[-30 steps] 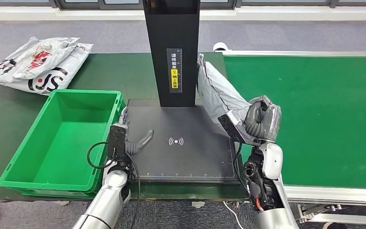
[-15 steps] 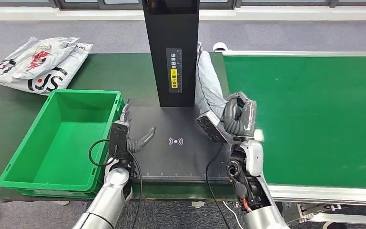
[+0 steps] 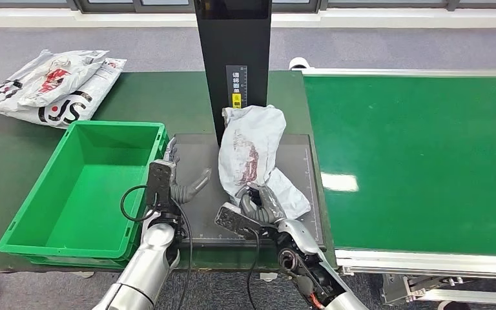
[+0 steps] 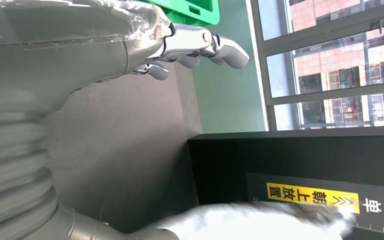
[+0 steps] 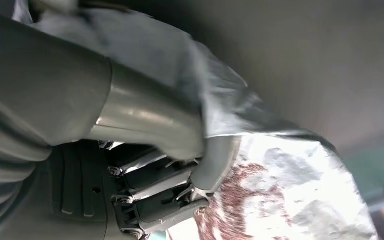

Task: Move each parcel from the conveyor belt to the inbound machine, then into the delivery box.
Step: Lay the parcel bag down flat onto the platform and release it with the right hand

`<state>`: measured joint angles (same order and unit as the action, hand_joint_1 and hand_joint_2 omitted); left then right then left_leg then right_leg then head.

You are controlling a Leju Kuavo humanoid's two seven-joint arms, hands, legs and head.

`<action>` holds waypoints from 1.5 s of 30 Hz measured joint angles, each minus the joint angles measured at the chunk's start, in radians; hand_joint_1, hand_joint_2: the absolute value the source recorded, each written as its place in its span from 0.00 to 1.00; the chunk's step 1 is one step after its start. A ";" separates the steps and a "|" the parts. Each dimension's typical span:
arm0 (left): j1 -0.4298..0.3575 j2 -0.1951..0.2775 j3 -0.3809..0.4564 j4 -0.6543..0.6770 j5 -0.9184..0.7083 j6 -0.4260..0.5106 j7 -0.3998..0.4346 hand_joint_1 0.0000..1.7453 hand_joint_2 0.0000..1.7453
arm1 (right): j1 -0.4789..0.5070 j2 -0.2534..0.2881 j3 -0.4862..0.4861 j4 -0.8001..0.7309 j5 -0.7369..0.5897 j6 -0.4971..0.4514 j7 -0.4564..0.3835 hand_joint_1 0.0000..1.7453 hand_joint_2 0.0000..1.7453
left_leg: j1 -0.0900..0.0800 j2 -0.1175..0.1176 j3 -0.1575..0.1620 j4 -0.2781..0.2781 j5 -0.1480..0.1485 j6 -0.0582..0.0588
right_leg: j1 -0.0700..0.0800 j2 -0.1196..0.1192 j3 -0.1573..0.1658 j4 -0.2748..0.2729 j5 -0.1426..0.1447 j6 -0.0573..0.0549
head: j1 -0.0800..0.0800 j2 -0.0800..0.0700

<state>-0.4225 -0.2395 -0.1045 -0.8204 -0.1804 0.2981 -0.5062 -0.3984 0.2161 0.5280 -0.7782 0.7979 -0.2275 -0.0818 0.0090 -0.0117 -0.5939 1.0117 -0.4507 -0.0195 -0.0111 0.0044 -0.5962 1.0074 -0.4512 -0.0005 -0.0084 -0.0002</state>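
A crumpled white-grey parcel (image 3: pixel 252 150) with a red print lies on the inbound machine's black platform (image 3: pixel 197 150), its far end against the black column (image 3: pixel 232 58). My right hand (image 3: pixel 258 206) grips the parcel's near end at the platform's front. In the right wrist view, the thumb and fingers of that hand (image 5: pixel 155 170) wrap the parcel's (image 5: pixel 300 200) edge. My left hand (image 3: pixel 182 187) hovers open over the platform's left edge, beside the green delivery box (image 3: pixel 84 187). The left wrist view shows this hand's (image 4: pixel 180 45) fingers stretched out with nothing in them and the parcel (image 4: pixel 250 222) beyond.
The green conveyor belt (image 3: pixel 420 155) runs along the right with no parcels on its visible part. Several more white parcels (image 3: pixel 51 84) lie piled at the back left on the dark green table (image 3: pixel 148 97). The delivery box has nothing inside.
My right hand has swung left and down from the conveyor's edge, bringing the parcel from upright beside the column to flat on the platform. The left hand has barely moved.
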 joint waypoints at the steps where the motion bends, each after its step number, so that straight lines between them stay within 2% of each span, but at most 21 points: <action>1: 0.000 0.001 0.000 0.000 0.003 0.000 0.000 0.00 1.00 | 0.002 -0.007 0.011 0.003 -0.007 0.006 -0.006 0.00 1.00 | 0.000 0.000 0.000 0.000 0.000 0.000 | 0.000 0.000 0.000 0.000 0.000 0.000 | 0.000 0.000; 6: 0.004 0.006 0.000 -0.010 0.020 0.010 -0.002 0.00 1.00 | 0.019 -0.034 0.030 0.003 -0.059 -0.006 -0.051 0.00 1.00 | 0.000 0.000 0.000 0.000 0.000 0.000 | 0.000 0.000 0.000 0.000 0.000 0.000 | 0.000 0.000; 13: 0.020 0.012 0.000 -0.048 0.043 0.050 -0.033 0.00 1.00 | 0.078 -0.053 0.005 -0.086 -0.201 -0.088 -0.172 0.00 1.00 | 0.000 0.000 0.000 0.000 0.000 0.000 | 0.000 0.000 0.000 0.000 0.000 0.000 | 0.000 0.000; 18: 0.031 0.011 -0.001 -0.079 0.034 0.103 -0.088 0.00 1.00 | 0.116 -0.058 -0.062 -0.171 -0.381 -0.175 -0.299 0.00 1.00 | 0.000 0.000 0.000 0.000 0.000 0.000 | 0.000 0.000 0.000 0.000 0.000 0.000 | 0.000 0.000; 22: 0.038 0.009 -0.015 -0.083 0.028 0.133 -0.121 0.00 1.00 | 0.112 -0.069 -0.113 -0.181 -0.599 -0.201 -0.425 0.00 1.00 | 0.000 0.000 0.000 0.000 0.000 0.000 | 0.000 0.000 0.000 0.000 0.000 0.000 | 0.000 0.000; 24: 0.039 0.009 -0.028 -0.076 0.012 0.124 -0.117 0.00 1.00 | 0.102 -0.071 -0.132 -0.176 -0.675 -0.208 -0.461 0.00 1.00 | -0.001 0.001 0.000 0.000 0.000 0.000 | 0.000 0.000 0.000 0.000 0.000 0.000 | 0.000 0.000; 28: 0.038 0.009 -0.067 -0.043 -0.035 0.097 -0.094 0.00 1.00 | 0.075 -0.070 -0.151 -0.163 -0.732 -0.224 -0.471 0.00 1.00 | -0.001 0.001 0.000 0.000 0.000 0.000 | 0.000 0.000 0.000 0.000 0.001 0.000 | 0.000 0.000; 37: 0.031 0.011 -0.165 0.059 -0.207 0.042 -0.030 0.00 1.00 | 0.019 -0.064 -0.174 -0.105 -0.742 -0.222 -0.461 0.00 1.00 | -0.001 0.001 0.000 0.000 0.000 0.000 | 0.000 0.000 0.000 0.000 0.001 0.000 | 0.000 0.000; 45: -0.008 0.023 -0.258 0.222 -0.467 0.072 0.105 0.00 1.00 | -0.060 -0.061 -0.185 -0.017 -0.742 -0.172 -0.468 0.00 1.00 | -0.001 0.001 0.000 0.000 0.000 0.000 | 0.000 0.000 0.000 0.000 0.001 0.000 | 0.000 0.000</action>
<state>-0.4309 -0.2166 -0.3622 -0.5979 -0.6470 0.3697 -0.4016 -0.4586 0.1549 0.3426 -0.7950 0.0561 -0.3999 -0.5500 0.0081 -0.0105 -0.5936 1.0119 -0.4502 -0.0196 -0.0110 0.0049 -0.5962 1.0074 -0.4503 -0.0004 -0.0084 -0.0001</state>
